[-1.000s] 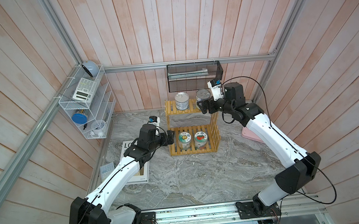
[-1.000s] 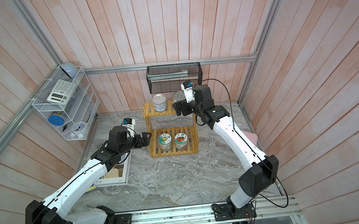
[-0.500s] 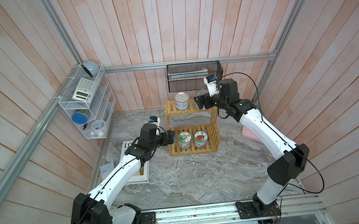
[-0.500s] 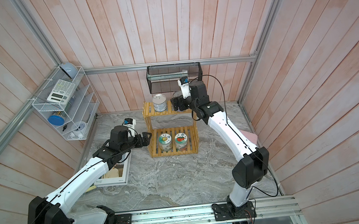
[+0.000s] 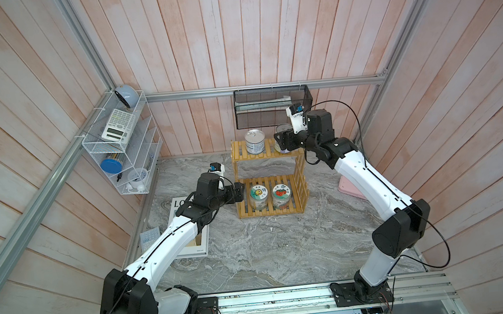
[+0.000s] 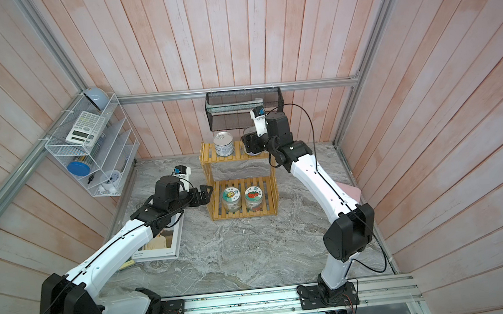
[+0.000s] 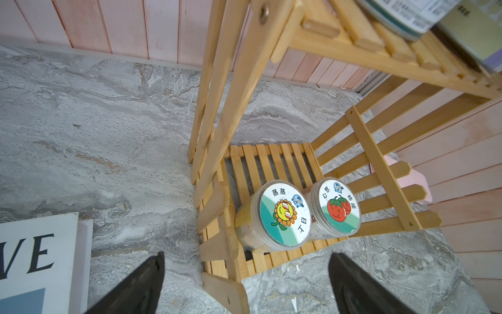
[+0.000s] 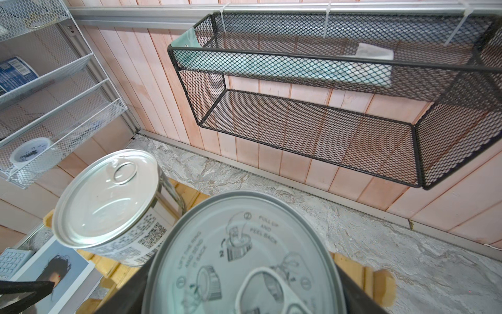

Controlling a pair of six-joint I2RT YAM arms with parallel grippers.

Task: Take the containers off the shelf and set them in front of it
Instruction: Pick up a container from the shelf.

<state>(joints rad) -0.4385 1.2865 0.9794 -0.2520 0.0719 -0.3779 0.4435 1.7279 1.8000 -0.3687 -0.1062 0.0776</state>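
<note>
Straddling the purple-label tin (image 8: pixel 244 258) on the top tier of the shelf (image 5: pixel 271 213) with the right gripper (image 5: pixel 283 143), jaws close against both sides, grip impossible to confirm; hovering the left gripper (image 7: pixel 245 257), jaws spread wide, just outside the lower tier holding the sunflower jar (image 7: pixel 284 213) and strawberry jar (image 7: pixel 339 208).

We find a grey marbled tabletop (image 5: pixel 266 248), yellow slatted two-tier shelf (image 5: pixel 271 213) standing at its back, top tier bearing white-blue tin (image 5: pixel 254 142) beside second tin (image 5: pixel 282 128), bottom tier bearing sunflower-lid jar (image 5: pixel 258 193) beside red-fruit-lid jar (image 5: pixel 281 191), white book (image 5: pixel 199 244) flat at left, pink flat item (image 5: pixel 349 187) at right.
</note>
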